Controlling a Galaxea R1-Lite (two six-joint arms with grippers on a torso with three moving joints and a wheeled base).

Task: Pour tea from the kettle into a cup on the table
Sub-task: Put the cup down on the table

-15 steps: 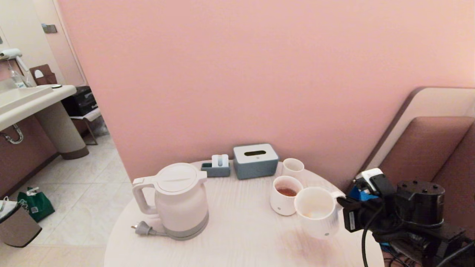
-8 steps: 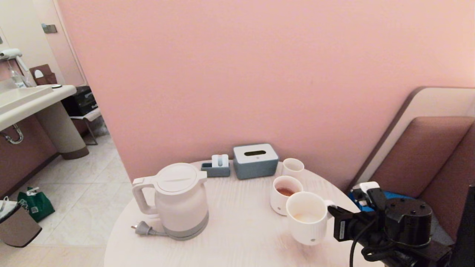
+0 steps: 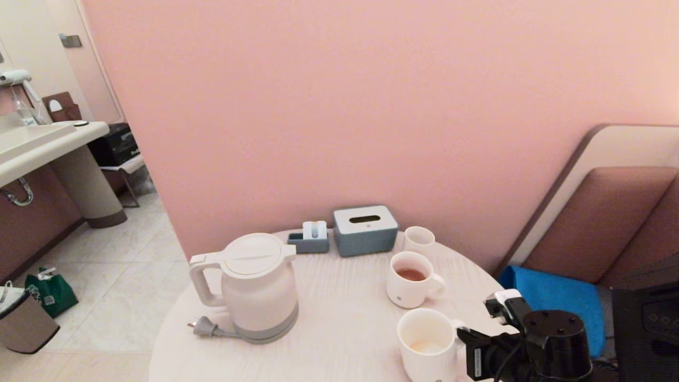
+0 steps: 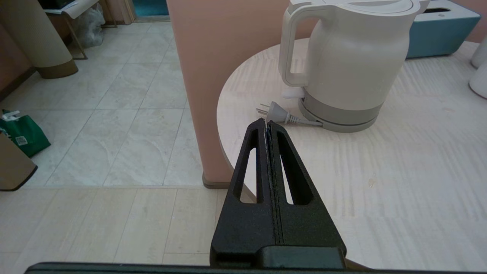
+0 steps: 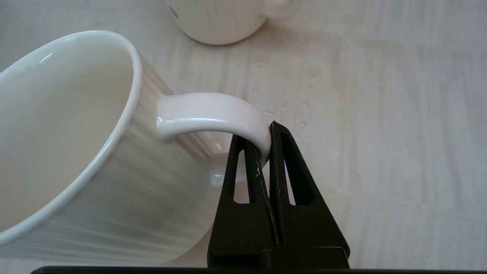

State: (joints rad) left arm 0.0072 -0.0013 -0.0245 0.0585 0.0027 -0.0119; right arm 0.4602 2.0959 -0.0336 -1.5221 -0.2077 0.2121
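Observation:
The white kettle (image 3: 260,286) stands on the left of the round table (image 3: 339,323), handle to the left, grey plug beside its base; the left wrist view shows the kettle (image 4: 346,64) too. A white cup (image 3: 427,345) near the front right edge holds a little pale tea. My right gripper (image 5: 263,139) is shut on that cup's handle (image 5: 213,114), and the cup (image 5: 72,144) tilts slightly. My right gripper (image 3: 467,339) sits just right of it. A second mug (image 3: 409,286) holds reddish-brown tea (image 3: 411,274). My left gripper (image 4: 265,123) is shut and empty, off the table's left edge, short of the plug (image 4: 276,113).
A grey-blue tissue box (image 3: 365,229), a small grey holder (image 3: 310,239) and a small handleless white cup (image 3: 419,240) stand at the table's back by the pink wall. Droplets (image 5: 304,106) wet the tabletop near the held cup. A blue cushion (image 3: 551,302) lies on the bench to the right.
My right gripper has carried the cup from beside the filled mug downward and toward the front edge of the table. The kettle and left gripper have not moved.

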